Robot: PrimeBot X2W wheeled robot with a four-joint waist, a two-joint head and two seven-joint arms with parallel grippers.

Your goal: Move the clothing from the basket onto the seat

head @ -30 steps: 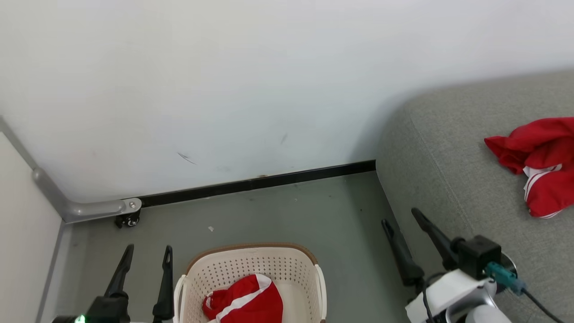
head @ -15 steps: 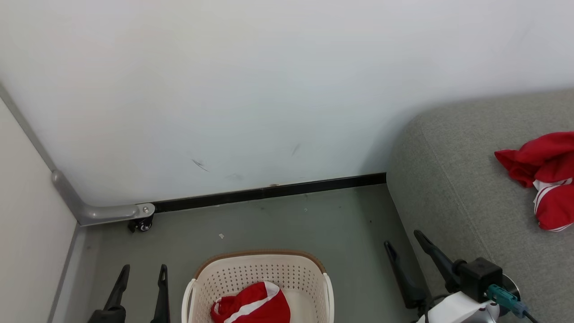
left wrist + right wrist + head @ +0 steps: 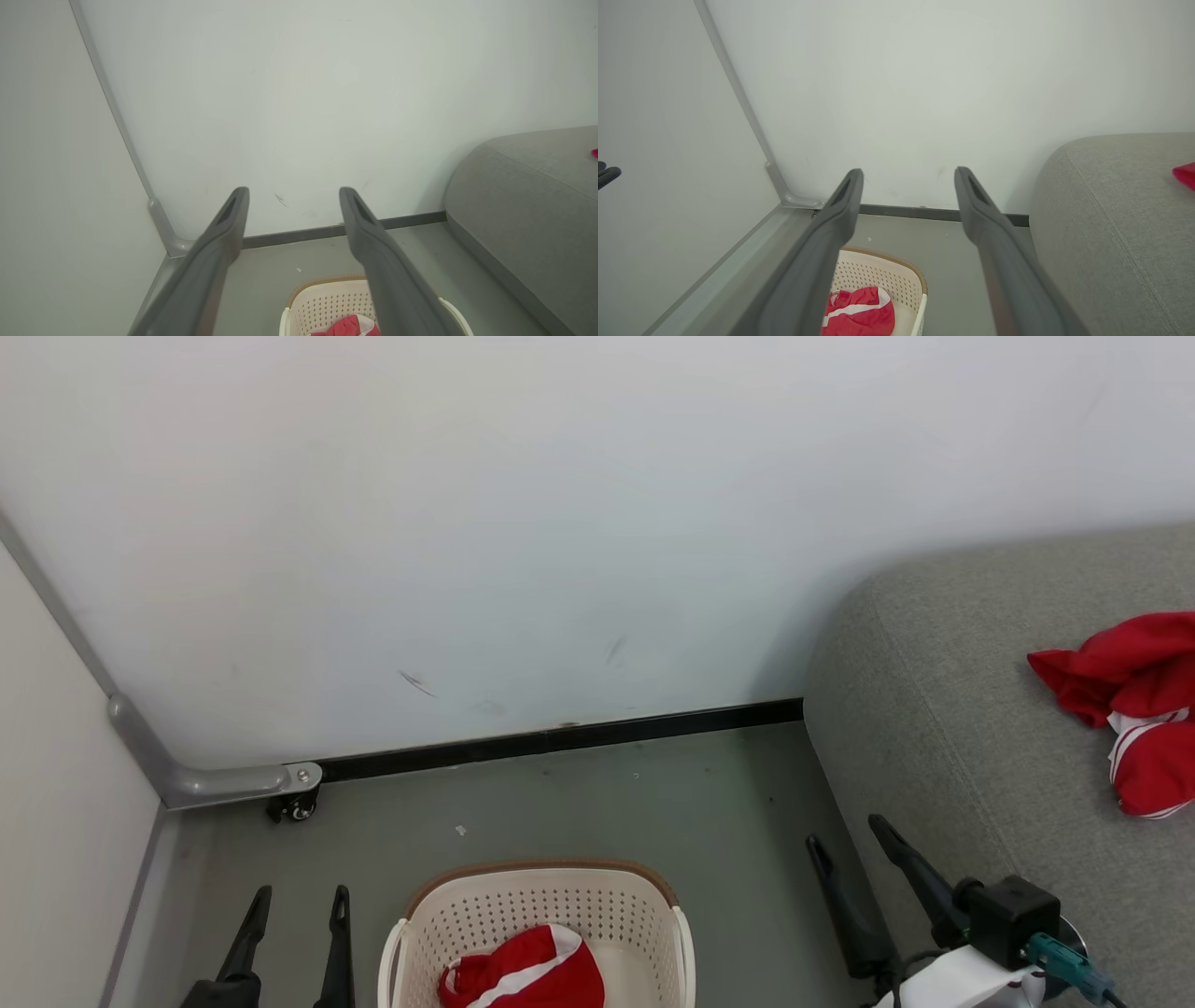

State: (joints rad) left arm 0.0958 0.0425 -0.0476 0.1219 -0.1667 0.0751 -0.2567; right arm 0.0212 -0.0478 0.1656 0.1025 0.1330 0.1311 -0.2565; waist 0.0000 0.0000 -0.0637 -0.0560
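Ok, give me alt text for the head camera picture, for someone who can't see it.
A red-and-white garment lies in a cream basket on the grey floor; a second red garment rests on the grey seat at right. The left tool and right tool, both open and empty, flank the basket.

The oval cream-white perforated plastic basket (image 3: 523, 907) is set on the dull grey-green floor (image 3: 597, 803), near the large grey woven-fabric seat (image 3: 943, 709). A crumpled red garment with white stripes (image 3: 1130, 686) is laid on the seat's top.
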